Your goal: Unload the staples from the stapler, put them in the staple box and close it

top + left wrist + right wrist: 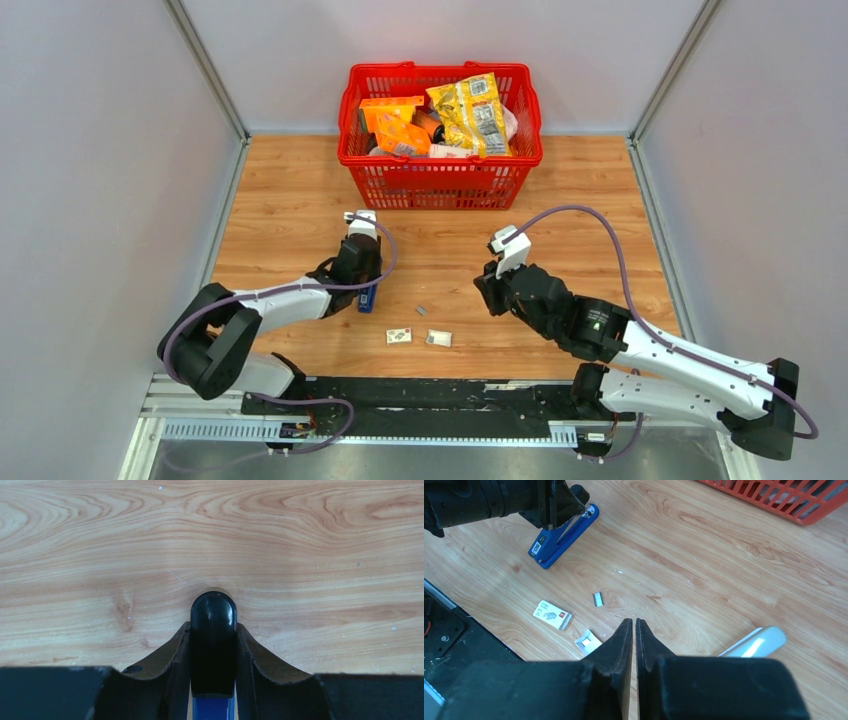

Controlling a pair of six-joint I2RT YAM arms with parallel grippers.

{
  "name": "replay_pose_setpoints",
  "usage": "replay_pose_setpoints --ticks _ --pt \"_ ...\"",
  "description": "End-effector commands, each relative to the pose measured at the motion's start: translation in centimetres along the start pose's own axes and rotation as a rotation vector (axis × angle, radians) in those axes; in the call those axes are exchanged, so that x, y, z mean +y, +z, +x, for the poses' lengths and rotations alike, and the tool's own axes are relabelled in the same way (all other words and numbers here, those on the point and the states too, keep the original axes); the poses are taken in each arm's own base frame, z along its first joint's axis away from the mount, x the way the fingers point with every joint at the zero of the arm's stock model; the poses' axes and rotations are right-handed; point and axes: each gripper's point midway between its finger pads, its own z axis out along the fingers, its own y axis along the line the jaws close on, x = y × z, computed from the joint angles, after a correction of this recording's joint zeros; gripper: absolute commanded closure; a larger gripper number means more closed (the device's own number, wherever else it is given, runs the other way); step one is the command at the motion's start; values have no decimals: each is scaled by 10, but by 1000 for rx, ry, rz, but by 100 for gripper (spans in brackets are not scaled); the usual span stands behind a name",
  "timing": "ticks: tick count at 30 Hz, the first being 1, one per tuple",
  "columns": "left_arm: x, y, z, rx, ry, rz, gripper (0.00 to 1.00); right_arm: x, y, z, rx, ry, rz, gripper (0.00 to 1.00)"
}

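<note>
My left gripper (pixel 364 284) is shut on the stapler (pixel 367 297), a slim blue body with a black top end. In the left wrist view the black end (pixel 213 630) sits clamped between my two fingers, pointing at the wood. The right wrist view shows the stapler (pixel 559 540) opened in a V in the left gripper (pixel 556 512). A small dark grey strip of staples (pixel 597 599) lies on the wood between the arms, also seen from above (pixel 422 311). My right gripper (pixel 634 625) is shut and empty, hovering right of the staples.
A red basket (pixel 440 175) of snack packs stands at the back centre. A small white staple box (pixel 399 336) and an open white tray (pixel 438 339) lie near the front edge. Grey walls close in both sides.
</note>
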Motion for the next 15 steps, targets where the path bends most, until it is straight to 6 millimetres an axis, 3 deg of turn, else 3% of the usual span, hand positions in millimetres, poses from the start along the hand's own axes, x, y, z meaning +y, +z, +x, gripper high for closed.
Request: replay_pose_setpoints --ticks 1,4,5,11,15 --pt "-7 2 -12 -59 -65 30 63 0 0 -4 -7 24 6 90" --pt "-3 1 -10 -63 -66 20 61 1 0 -4 -5 23 7 88" --pt "-3 0 -10 -62 -66 19 50 1 1 -4 -4 24 7 86" --pt "0 -6 -11 -65 -71 19 49 2 3 -5 -2 17 13 83" --pt "3 -16 -19 -82 -76 17 44 2 4 -7 -2 9 16 82"
